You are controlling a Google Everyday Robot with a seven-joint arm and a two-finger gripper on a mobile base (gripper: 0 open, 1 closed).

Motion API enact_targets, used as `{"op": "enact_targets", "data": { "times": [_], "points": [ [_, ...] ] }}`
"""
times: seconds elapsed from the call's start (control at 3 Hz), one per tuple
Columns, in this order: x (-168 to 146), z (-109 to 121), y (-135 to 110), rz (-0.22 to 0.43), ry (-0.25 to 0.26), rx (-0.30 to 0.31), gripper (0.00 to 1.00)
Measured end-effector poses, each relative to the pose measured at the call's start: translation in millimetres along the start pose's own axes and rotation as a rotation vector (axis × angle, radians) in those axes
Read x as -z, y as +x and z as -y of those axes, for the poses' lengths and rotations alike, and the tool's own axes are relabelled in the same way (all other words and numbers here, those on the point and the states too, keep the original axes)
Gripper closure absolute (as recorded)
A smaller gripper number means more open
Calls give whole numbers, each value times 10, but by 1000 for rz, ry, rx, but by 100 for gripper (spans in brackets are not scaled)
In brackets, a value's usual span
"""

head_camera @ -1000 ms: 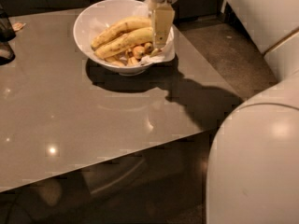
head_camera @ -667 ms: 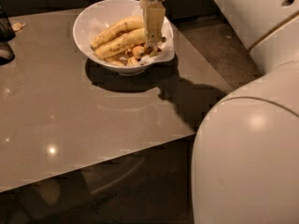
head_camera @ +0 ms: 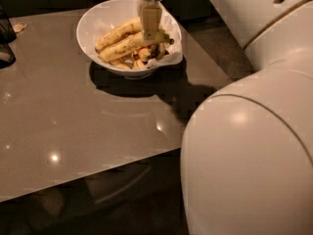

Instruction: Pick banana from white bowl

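Note:
The white bowl (head_camera: pixel 89 24) stands at the far middle of the glossy grey table (head_camera: pixel 73 121), lined with crumpled white paper (head_camera: pixel 172 54). Two spotted yellow bananas lie in it side by side, the upper banana (head_camera: pixel 115 33) and the lower banana (head_camera: pixel 121 47), with smaller food pieces (head_camera: pixel 139 61) under them. My gripper (head_camera: pixel 150 32) hangs straight down from the top of the view, inside the bowl's rim. Its tip is over the right parts of the bananas and hides the upper banana's right end.
My arm's large white shell (head_camera: pixel 254 141) fills the right side and overhangs the table's right front corner. A dark object (head_camera: pixel 6 38) sits at the left edge, and a small scrap (head_camera: pixel 18 27) lies near it. Dark floor lies beyond the table's front edge.
My gripper has moved left, from the bowl's right rim to over the bananas' right parts. The bowl and bananas have not moved.

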State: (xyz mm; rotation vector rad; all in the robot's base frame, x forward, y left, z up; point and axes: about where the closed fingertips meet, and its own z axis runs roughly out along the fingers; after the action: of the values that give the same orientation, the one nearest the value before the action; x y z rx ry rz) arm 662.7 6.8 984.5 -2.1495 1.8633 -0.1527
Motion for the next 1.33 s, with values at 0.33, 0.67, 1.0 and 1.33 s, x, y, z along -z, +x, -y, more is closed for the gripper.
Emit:
{"op": "enact_targets", "data": {
  "times": [0.33,0.67,1.0,1.33],
  "points": [
    [-66,21,-16,5,-13,1,42],
    [-154,34,-22,5,-30,-1,40],
    [-226,65,-36,2,-41,2,41],
    [-278,94,-78,-3,-48,11,42]
  ]
}}
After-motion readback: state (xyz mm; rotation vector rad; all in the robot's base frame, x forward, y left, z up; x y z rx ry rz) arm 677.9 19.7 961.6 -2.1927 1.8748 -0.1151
